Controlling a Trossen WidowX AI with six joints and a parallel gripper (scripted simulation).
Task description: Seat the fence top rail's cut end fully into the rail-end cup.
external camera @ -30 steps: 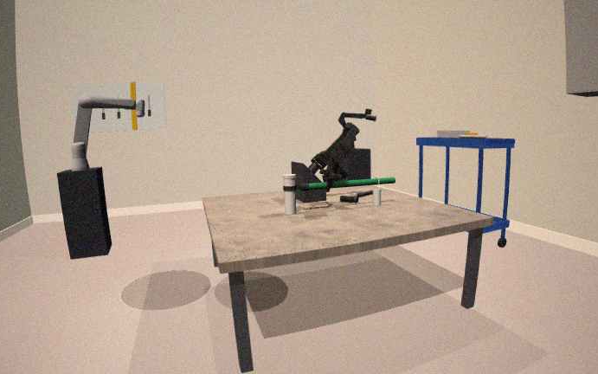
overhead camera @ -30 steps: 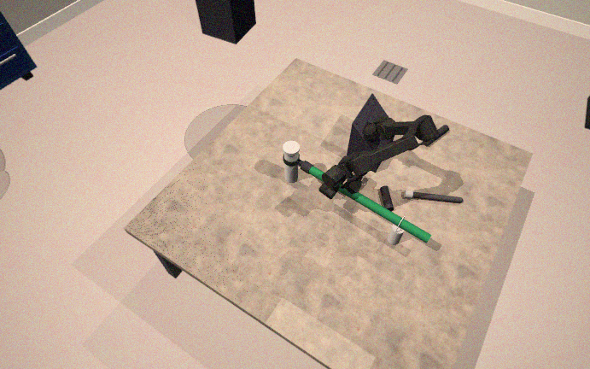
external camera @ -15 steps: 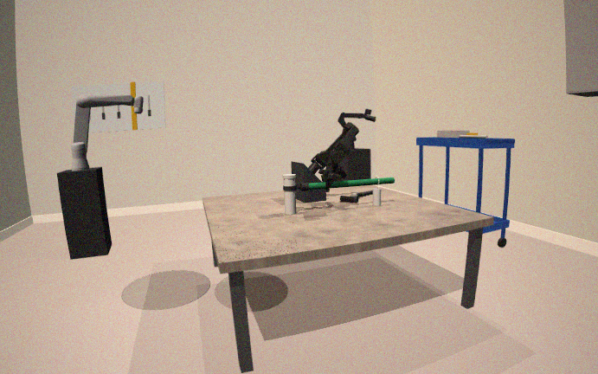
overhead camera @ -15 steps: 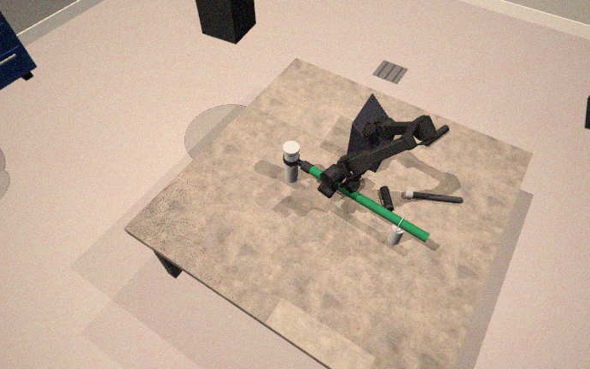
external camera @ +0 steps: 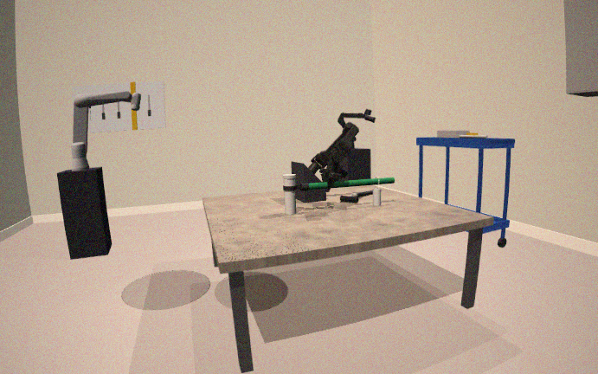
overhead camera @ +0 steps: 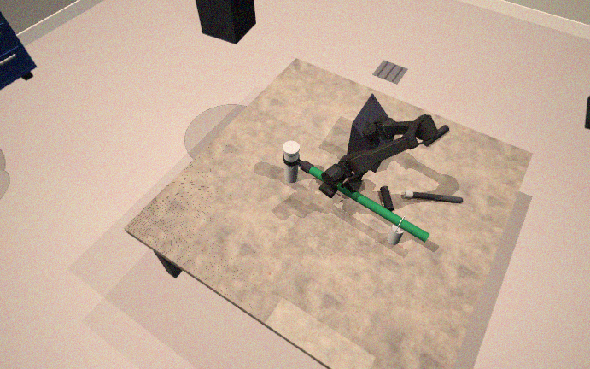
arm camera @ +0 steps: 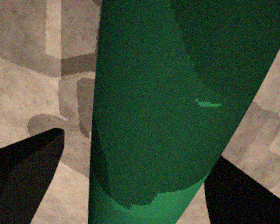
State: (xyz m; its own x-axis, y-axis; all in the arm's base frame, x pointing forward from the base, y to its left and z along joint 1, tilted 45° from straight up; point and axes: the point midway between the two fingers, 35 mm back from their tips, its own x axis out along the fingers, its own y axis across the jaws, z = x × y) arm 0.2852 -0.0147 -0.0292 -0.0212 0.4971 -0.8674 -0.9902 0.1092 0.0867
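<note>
Overhead—mottled tabletop (overhead camera: pixel 250 238) (external camera: pixel 337 228), pale floor (overhead camera: pixel 104 82) (external camera: pixel 175 334).

Warm, soft, middling light on my feeds, with grain all over.

I see overlapping see-through shadows on the floor (overhead camera: pixel 81 192) (external camera: pixel 82 325) around and under the table (overhead camera: pixel 242 256) (external camera: pixel 347 232), so more than one light is above, though I can't see any. The arm (overhead camera: pixel 379 154) (external camera: pixel 337 153) is so dark its joints blur together. Up close, the rail (overhead camera: pixel 379 208) (external camera: pixel 361 182) (arm camera: pixel 156 100) is mostly in deep green shade, with a brighter patch low down and a small bright fleck. Dark speckling roughens one table corner; I find no strong glare.
</note>
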